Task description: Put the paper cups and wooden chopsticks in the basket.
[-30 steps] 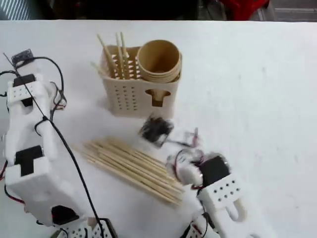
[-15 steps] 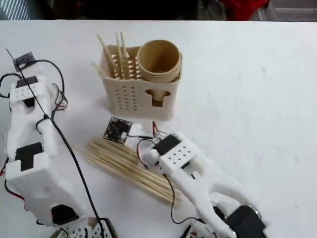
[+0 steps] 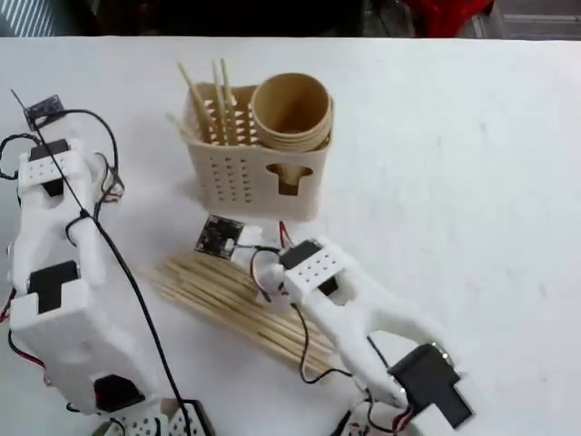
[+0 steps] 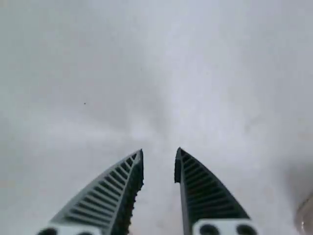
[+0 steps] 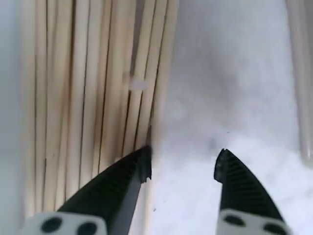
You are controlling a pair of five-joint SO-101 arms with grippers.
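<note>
A cream perforated basket [image 3: 238, 173] stands at the back of the table, with stacked brown paper cups [image 3: 290, 109] and a few wooden chopsticks [image 3: 214, 102] upright in it. A pile of several loose chopsticks [image 3: 213, 295] lies flat in front of it. My right arm [image 3: 318, 272] stretches over the pile's basket side. My right gripper [image 5: 183, 159] is open and low; one fingertip [image 5: 142, 164] is at the edge of the chopsticks [image 5: 98, 88], the other over bare table. My left gripper [image 4: 159, 156] is slightly open above bare white table, holding nothing.
The left arm [image 3: 54, 236] is folded along the table's left side with loose black cables [image 3: 100, 227] running beside it. The white tabletop [image 3: 454, 163] stretches wide to the right of the basket.
The right arm swung from the near right side across to the chopstick pile and settled low over its edge. The left arm shifted only slightly.
</note>
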